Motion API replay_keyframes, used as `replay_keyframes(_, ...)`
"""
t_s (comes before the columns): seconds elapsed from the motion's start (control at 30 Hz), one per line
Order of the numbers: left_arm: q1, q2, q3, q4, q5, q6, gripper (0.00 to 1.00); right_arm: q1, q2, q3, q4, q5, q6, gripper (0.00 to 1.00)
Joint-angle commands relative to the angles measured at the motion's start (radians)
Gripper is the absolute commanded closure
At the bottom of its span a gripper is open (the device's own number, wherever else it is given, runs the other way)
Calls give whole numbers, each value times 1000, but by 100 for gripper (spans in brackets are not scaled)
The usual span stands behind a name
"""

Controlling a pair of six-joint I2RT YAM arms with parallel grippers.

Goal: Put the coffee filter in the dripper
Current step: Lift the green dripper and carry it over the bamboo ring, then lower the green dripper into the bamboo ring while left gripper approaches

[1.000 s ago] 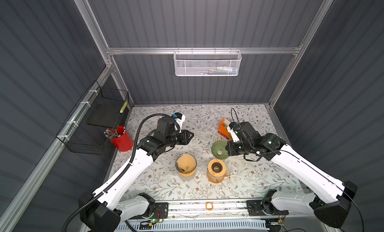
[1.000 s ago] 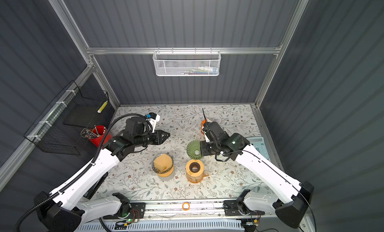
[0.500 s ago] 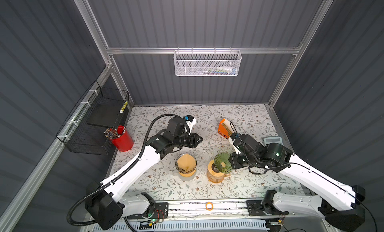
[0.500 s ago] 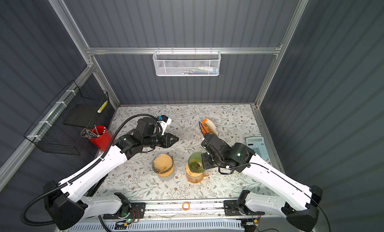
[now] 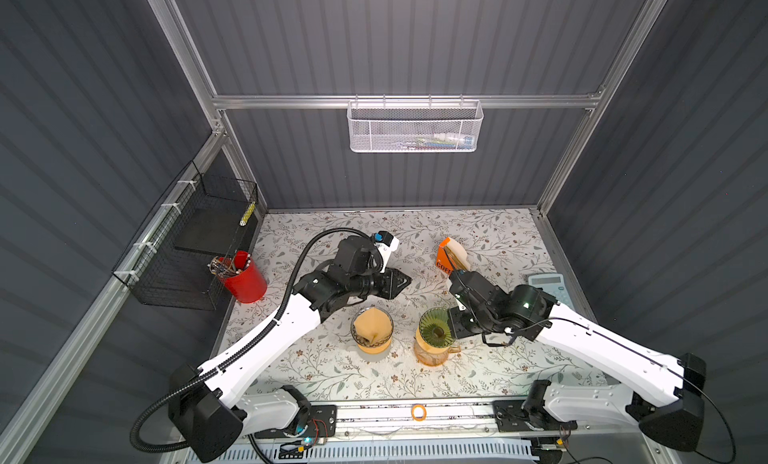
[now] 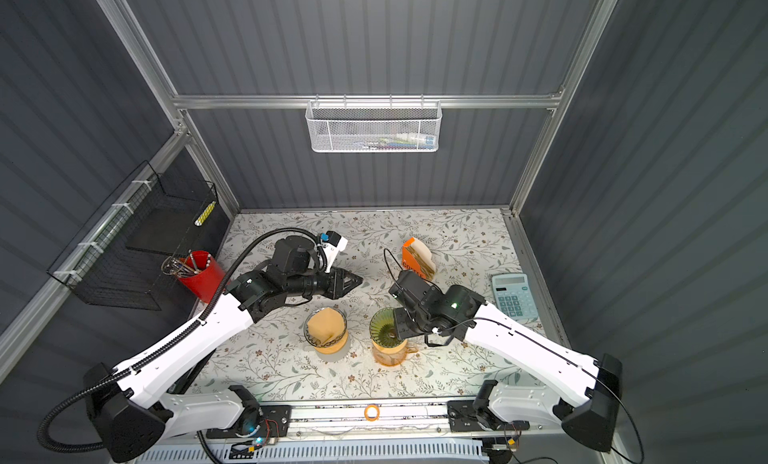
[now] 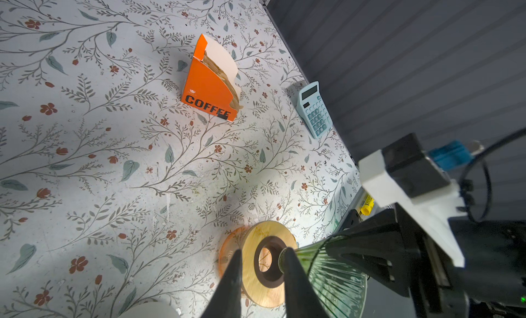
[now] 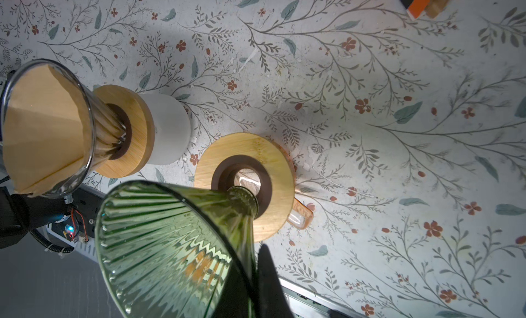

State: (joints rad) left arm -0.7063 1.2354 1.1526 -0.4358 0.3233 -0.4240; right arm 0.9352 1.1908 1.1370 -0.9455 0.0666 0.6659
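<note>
End effector on my right (image 5: 452,328) pinches the green ribbed glass dripper (image 5: 434,333) by its rim, tilted. I should centre its spout over the round wooden ring (image 8: 273,154). Brown paper filters (image 5: 461,262) wait boxed, upper centre-right in both top views.

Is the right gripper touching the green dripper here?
Touching. The right wrist view shows the fingers of the right gripper pinching the wall of the green dripper.

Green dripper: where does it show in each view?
Top view: green dripper near front centre, right of the paper-lined dripper.
Top view: same spot.
Left wrist: just past the jaws, spout at the wooden ring.
Right wrist: foreground, spout over that ring.
Shared landmark: orange filter box.
</note>
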Motion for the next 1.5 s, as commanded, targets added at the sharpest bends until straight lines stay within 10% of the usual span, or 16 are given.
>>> replay_keyframes(0.0, -4, -36, -21, -60, -24, 35, 74, 3, 12, 0, 35, -5, -1, 100)
replay_keyframes(1.47, -40, 35, 19, -263, 229, 162, 78, -84, 64, -143, 162, -95, -2, 100)
